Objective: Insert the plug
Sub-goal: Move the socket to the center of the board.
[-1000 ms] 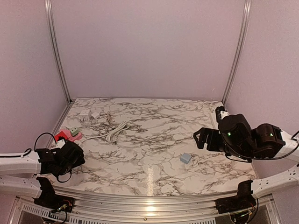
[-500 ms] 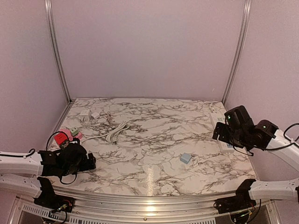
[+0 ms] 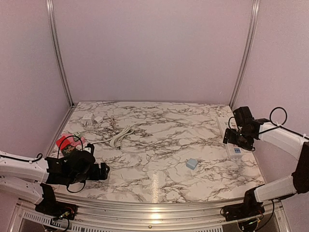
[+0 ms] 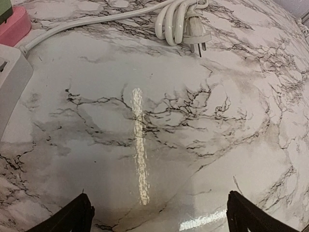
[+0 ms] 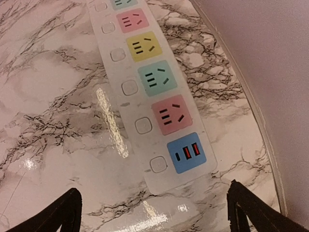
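The white plug (image 4: 195,33) lies on the marble table at the end of a coiled white cord (image 3: 122,136), prongs toward my left gripper (image 4: 159,218). That gripper is open and empty, low over bare marble well short of the plug. A white power strip (image 5: 145,87) with pink, yellow, green and blue sockets lies along the table's right edge. My right gripper (image 5: 154,212) hangs open above its near end, by the blue USB panel (image 5: 186,152). In the top view the left gripper (image 3: 102,171) is near the front left and the right gripper (image 3: 232,140) over the strip (image 3: 235,151).
A pink and red object (image 3: 67,141) and a pale grey block (image 4: 9,82) sit at the left edge. Small white adapters (image 3: 91,118) lie at the back left. A small blue block (image 3: 192,164) rests right of centre. Metal posts and walls enclose the table (image 3: 159,125).
My left gripper has opened wider and slid right along the near edge. My right arm has swung back and right, coming over the power strip.
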You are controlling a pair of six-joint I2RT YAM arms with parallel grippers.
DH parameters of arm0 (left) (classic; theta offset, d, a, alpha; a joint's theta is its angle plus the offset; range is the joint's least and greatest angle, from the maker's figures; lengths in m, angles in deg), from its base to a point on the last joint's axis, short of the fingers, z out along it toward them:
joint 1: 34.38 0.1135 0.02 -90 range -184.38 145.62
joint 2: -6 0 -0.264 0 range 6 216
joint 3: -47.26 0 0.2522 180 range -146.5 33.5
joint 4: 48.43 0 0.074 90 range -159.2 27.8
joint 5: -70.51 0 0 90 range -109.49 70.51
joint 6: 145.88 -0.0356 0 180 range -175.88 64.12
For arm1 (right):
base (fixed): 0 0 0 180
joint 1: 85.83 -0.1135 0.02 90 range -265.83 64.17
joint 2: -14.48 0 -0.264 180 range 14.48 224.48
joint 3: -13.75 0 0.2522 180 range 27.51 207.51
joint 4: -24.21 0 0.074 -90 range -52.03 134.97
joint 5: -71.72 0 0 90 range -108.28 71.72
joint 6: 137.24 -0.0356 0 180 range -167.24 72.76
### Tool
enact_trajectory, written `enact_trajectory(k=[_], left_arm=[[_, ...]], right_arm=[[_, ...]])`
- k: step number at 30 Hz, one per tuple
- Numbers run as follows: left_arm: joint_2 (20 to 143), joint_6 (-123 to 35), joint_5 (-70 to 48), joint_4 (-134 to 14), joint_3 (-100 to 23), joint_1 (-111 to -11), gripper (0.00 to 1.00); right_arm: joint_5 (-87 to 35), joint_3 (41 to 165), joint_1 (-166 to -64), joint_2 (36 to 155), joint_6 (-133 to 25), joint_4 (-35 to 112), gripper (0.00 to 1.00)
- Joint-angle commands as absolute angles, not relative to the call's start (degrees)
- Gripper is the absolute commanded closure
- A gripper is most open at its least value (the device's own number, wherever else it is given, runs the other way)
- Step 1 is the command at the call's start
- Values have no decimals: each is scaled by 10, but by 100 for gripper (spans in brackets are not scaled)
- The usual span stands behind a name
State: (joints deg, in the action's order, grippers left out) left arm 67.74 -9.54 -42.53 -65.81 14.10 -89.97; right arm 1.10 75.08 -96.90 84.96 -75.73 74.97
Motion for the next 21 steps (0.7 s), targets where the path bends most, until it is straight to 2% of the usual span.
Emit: enact_trajectory(k=[1, 11, 18, 21], left_arm=[[650, -109, -421, -639, 167, -905, 1], [612, -109, -408, -638, 189, -905, 1], [606, -110, -406, -639, 193, -907, 1], [609, -109, -407, -639, 192, -906, 1]], right_arm=[[-9, 749, -923, 884, -715, 691, 2], [-45, 767, -880, 990, -693, 649, 2], [-68, 748, -843, 1018, -671, 617, 1], [-95, 739, -841, 1029, -663, 602, 5]])
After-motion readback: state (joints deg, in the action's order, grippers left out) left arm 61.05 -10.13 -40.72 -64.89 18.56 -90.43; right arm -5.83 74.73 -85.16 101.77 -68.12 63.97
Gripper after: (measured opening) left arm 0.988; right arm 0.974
